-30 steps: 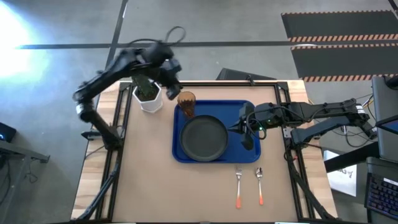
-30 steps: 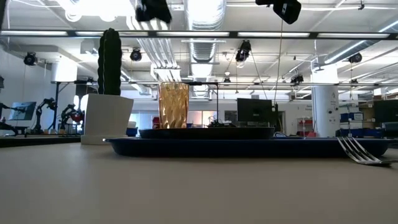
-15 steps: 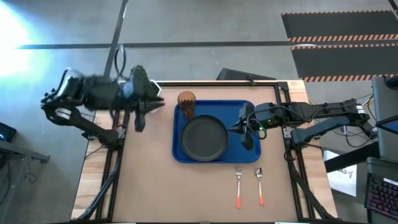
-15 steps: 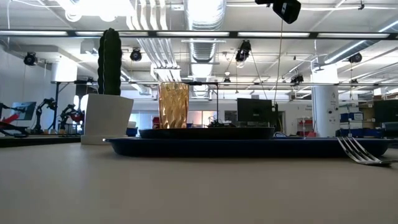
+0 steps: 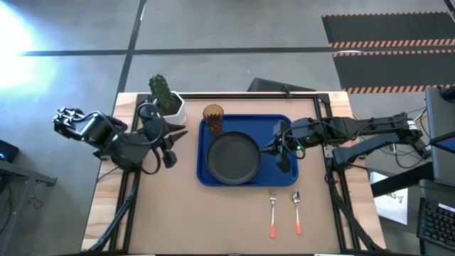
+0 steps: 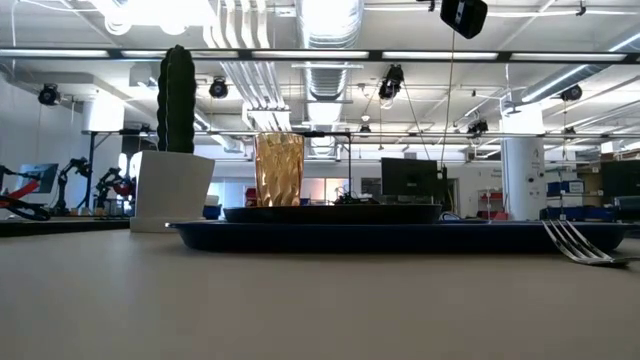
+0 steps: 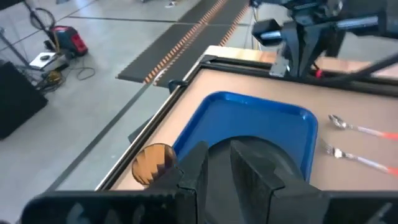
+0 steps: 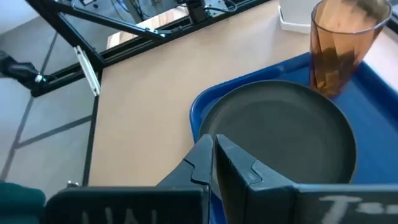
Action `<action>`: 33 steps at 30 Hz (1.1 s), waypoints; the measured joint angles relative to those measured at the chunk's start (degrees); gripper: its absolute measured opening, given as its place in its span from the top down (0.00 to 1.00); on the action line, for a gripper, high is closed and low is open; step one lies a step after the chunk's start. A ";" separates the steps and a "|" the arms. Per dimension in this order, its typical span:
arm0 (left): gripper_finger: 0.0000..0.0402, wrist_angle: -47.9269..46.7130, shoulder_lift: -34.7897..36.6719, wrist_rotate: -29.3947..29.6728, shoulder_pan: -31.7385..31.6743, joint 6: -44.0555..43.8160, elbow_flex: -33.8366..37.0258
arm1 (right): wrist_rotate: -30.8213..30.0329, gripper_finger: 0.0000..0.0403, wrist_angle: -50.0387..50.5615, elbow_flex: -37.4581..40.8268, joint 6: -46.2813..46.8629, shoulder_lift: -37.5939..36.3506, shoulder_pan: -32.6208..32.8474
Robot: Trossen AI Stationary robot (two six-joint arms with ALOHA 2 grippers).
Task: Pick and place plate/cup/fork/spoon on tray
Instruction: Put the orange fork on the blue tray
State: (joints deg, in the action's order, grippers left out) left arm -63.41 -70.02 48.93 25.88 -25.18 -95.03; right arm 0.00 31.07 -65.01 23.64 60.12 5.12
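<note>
The blue tray (image 5: 284, 122) lies mid-table. The dark plate (image 5: 231, 158) rests flat in it. The amber cup (image 5: 212, 118) stands upright on its base in the tray's far left corner, also seen in the right wrist view (image 8: 339, 43). The fork (image 5: 272, 210) and the spoon (image 5: 296, 210) lie side by side on the table, near of the tray's right end. My left gripper (image 5: 174, 142) hangs left of the tray, empty, with a narrow gap between its fingers (image 7: 196, 171). My right gripper (image 5: 269, 148) is shut and empty over the tray, at the plate's right rim.
A white pot with a green cactus (image 5: 167, 99) stands at the far left, just left of the cup. Black frame rails (image 5: 249, 94) run along the table's far and side edges. Bare tabletop (image 5: 178, 213) lies near of the tray.
My left gripper has drawn back from above the cup and the cactus pot toward the table's left edge and nearer, and has dropped out of the low view. The cup stays upright on the tray.
</note>
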 joint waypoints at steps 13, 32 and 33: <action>0.87 6.24 2.15 2.53 7.20 -3.00 7.12 | 0.08 0.84 0.70 0.00 5.17 0.00 -0.01; 0.87 1.92 7.35 15.56 23.59 -26.10 21.15 | 4.56 0.66 10.47 -15.23 2.38 1.11 -0.14; 0.87 2.11 7.84 16.54 24.07 -26.53 21.40 | 4.68 0.66 12.90 -16.40 3.34 1.49 -0.08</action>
State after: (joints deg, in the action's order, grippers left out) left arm -61.30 -62.18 65.47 49.95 -51.71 -73.63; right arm 4.68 43.97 -81.42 26.98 61.61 5.03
